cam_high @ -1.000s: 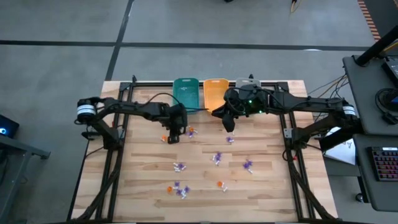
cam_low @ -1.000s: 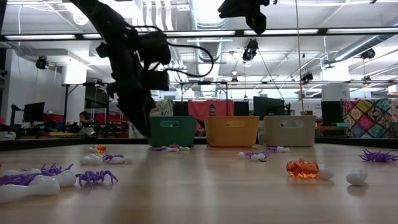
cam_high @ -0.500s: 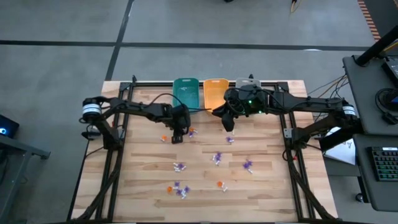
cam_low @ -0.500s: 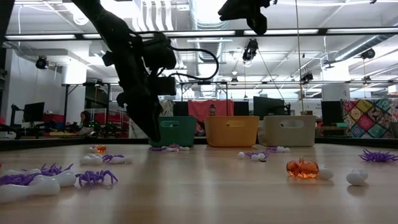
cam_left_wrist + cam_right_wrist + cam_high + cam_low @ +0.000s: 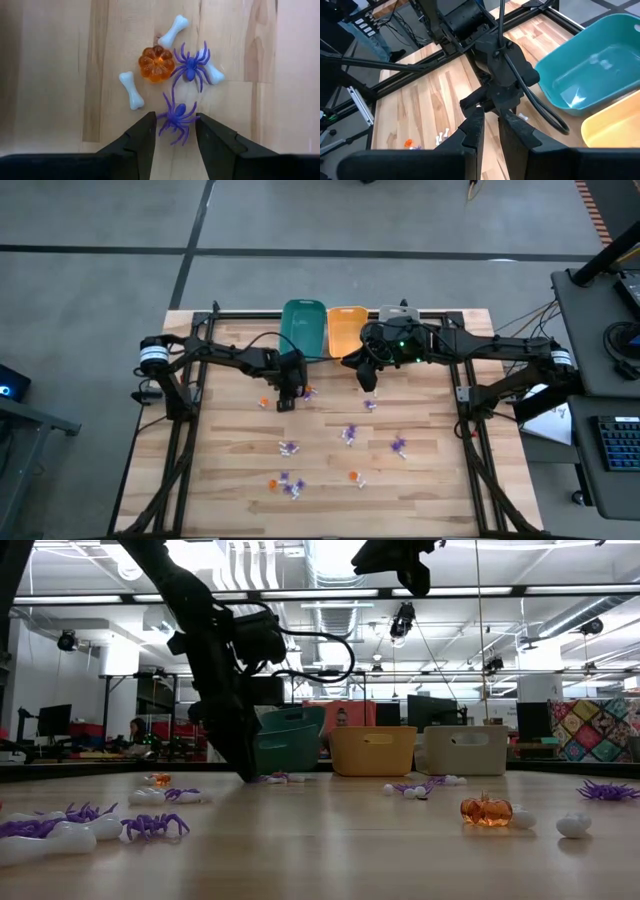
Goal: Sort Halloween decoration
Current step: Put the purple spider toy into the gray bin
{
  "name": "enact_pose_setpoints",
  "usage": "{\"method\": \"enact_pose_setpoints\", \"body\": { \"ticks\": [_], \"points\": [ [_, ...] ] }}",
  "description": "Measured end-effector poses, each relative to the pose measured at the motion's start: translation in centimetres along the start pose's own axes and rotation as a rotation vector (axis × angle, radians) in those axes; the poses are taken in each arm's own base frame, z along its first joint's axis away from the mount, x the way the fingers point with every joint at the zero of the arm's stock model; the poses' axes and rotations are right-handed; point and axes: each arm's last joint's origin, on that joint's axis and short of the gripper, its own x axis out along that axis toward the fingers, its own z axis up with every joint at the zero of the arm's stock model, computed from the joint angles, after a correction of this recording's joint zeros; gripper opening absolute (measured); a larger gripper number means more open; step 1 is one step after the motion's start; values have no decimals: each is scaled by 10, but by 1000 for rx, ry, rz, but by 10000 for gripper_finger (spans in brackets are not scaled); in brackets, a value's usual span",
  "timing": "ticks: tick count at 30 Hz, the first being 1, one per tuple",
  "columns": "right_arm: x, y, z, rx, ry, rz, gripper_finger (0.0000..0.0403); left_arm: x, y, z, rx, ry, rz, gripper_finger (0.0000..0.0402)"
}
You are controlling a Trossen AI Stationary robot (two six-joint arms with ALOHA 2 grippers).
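Halloween decoration trinkets point(image 5: 349, 434) lie scattered over the wooden table point(image 5: 220, 470), and as far as the pictures show, sorting has barely begun: the teal bin point(image 5: 303, 326) looks empty in the right wrist view, while the insides of the orange bin point(image 5: 345, 328) and the grey bin point(image 5: 398, 313) cannot be judged. From the table's middle in the high view, loose clusters sit at about 7 o'clock, 6 o'clock and 4 o'clock, with one more near the centre and another at 1 o'clock by the right arm. The left gripper point(image 5: 173, 131) is low over a cluster at about 10 o'clock, its fingers partly open and straddling a purple spider point(image 5: 177, 116); they appear to touch or nearly touch its legs, though a firm hold is not yet evident. Just beyond that spider lie an orange pumpkin point(image 5: 156, 63), a second purple spider point(image 5: 191, 66) and three white bones point(image 5: 131, 90), all close together. The teal bin looks tilted in the low view, nearest the left arm. The right gripper point(image 5: 489, 122) hangs raised at about 12 o'clock near the bins, fingers nearly closed with a narrow gap, and nothing visible between them. Nearly all pieces are left to sort
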Motion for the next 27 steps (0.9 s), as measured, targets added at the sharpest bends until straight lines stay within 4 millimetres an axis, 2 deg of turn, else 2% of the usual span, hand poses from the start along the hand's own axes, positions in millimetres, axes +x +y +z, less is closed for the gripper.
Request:
{"method": "enact_pose_setpoints", "body": {
  "ticks": [8,27],
  "points": [
    [0,0,0,0,2,0,48,-2,0,0,-59,1,-1,94],
    [1,-1,-1,0,6,-2,48,-17,0,16,-139,4,-5,93]
  ]
}}
